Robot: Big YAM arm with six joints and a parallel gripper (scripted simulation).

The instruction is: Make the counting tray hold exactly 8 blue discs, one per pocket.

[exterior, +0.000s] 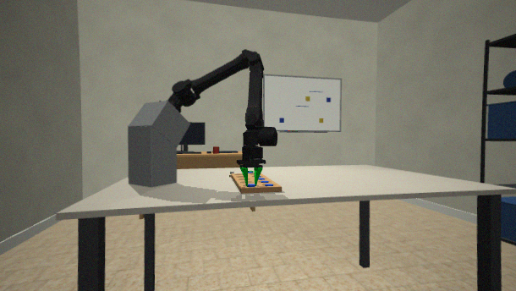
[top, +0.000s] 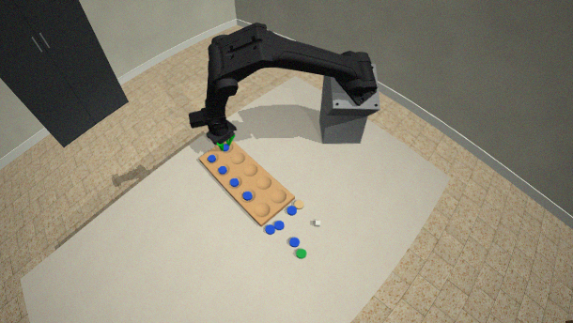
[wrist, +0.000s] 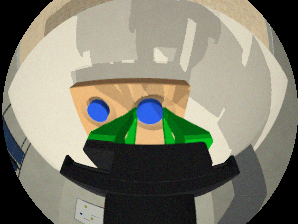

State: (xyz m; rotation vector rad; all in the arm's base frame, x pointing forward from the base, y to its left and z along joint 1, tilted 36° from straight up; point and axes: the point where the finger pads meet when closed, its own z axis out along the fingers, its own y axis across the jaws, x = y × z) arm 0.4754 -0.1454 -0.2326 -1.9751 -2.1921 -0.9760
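Observation:
The wooden tray [top: 270, 203] [exterior: 262, 190] [wrist: 122, 95] lies flat, with two rows of pockets. Several blue discs, such as this blue disc [top: 247, 195], sit in the left row in the top view; that row's nearest pocket [top: 261, 209] is empty. My gripper [top: 225, 147] [exterior: 251, 184] [wrist: 150, 112] is shut on a blue disc at the far end pocket of the other row, low over or in the pocket; whether it rests there I cannot tell. That row's other pockets are empty. Loose blue discs [top: 291, 210] [top: 279, 225] [top: 294, 242] lie off the near end.
A tan disc [top: 299, 204] touches or nearly touches a loose blue disc beside the tray corner. Another blue disc [top: 270, 229] lies near the tray's near end. A green disc [top: 301, 253] and a small white cube [top: 317, 223] lie farther out. The grey arm base [top: 343, 127] stands right.

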